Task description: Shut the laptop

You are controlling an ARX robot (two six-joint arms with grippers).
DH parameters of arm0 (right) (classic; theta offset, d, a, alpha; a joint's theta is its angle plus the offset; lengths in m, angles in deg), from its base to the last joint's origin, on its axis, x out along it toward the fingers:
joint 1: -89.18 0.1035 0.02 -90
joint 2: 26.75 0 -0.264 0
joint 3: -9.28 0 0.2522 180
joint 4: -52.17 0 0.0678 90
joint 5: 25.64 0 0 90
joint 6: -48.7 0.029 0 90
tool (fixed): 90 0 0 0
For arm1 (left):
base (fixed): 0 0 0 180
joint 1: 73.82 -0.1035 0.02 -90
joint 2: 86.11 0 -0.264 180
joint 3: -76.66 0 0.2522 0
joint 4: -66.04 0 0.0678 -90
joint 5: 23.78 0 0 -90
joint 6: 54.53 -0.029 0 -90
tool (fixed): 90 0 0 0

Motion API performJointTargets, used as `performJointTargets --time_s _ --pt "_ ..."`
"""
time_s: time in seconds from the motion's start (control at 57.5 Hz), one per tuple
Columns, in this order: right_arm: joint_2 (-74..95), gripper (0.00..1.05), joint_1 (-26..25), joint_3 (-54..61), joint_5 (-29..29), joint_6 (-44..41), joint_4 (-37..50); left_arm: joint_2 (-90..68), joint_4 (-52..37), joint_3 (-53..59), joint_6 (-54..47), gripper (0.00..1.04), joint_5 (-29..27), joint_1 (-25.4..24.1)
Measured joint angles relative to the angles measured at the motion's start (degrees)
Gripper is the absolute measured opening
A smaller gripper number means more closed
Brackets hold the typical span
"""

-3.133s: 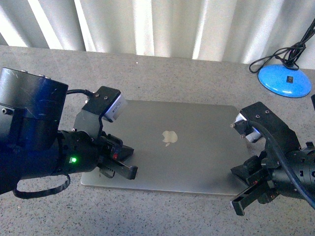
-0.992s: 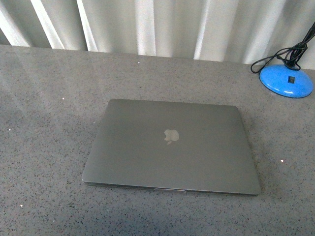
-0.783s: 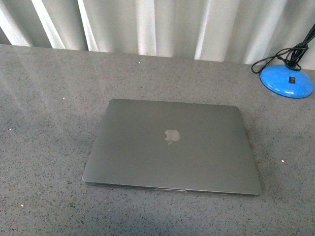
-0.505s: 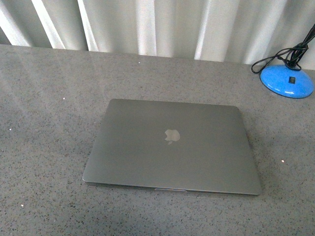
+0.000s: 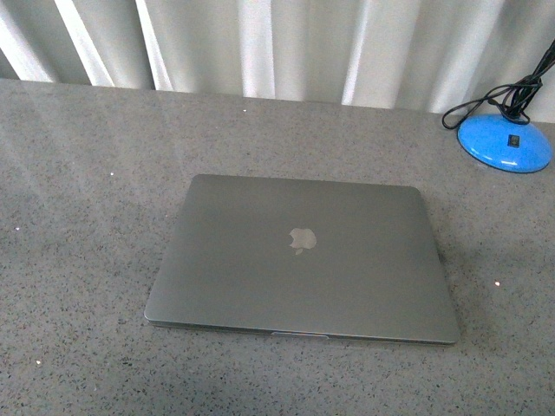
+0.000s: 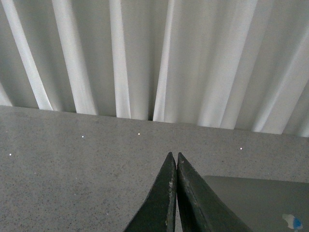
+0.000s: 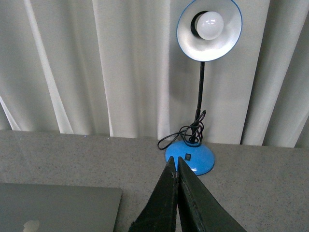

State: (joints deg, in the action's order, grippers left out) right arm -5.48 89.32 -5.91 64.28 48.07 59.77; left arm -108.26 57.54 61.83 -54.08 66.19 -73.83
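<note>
I see the laptop (image 5: 302, 258) lying shut at table (image 5: 78, 260) centre, lid flat, unmoved since three seconds ago. Both arms have left my front view; left gripper (image 6: 175, 162) and right gripper (image 7: 175, 166) each show fingers pressed together. Blue lamp (image 5: 505, 141) sits at two o'clock, well apart.

Both arms gone from over the laptop (image 5: 302, 260), left tool (image 6: 175, 162) and right tool (image 7: 175, 166) pulled back
</note>
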Motion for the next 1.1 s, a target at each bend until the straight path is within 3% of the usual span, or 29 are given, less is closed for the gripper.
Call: performJointTargets --time_s 0.592,0.679,1.044,1.096 --pt "-11.69 0.01 0.0 0.0 0.02 0.02 -11.58 11.96 11.85 0.0 0.0 0.04 0.02 0.0" --pt "-18.8 0.01 0.0 0.0 0.0 0.02 -20.63 17.2 18.75 -0.02 0.0 0.04 0.02 0.02" --pt "-21.05 0.01 0.0 0.0 0.07 0.04 -21.22 21.94 22.18 -0.02 0.02 0.04 0.02 0.02" --pt "-21.05 0.07 0.0 0.0 0.07 0.02 -21.24 21.94 22.18 -0.02 -0.02 0.11 0.02 0.02"
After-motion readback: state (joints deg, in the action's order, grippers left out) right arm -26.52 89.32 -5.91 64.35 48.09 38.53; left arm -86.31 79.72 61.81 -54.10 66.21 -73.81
